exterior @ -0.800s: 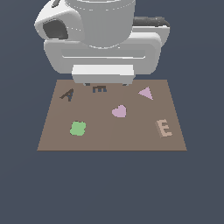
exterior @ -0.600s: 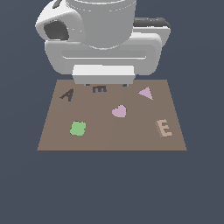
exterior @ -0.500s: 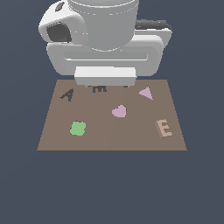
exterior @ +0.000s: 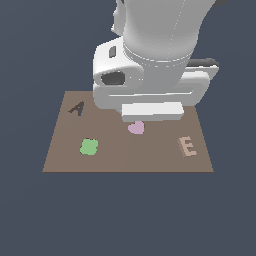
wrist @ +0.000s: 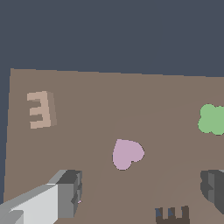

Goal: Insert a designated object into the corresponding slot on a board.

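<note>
Claw (wrist: 142, 192) spread, empty, over the pink heart (wrist: 127, 154); descending here risks grasping it, not the tan E-shaped block (exterior: 187, 146).

— Arm pose? 
— The white arm (exterior: 155, 45) hangs wrist-down, its bulk filling the top of the exterior view.
— Gripper? 
— The gripper (wrist: 142, 192) is spread wide, nothing between; dark fingers (wrist: 70, 192) show at both sides of the wrist view.
</note>
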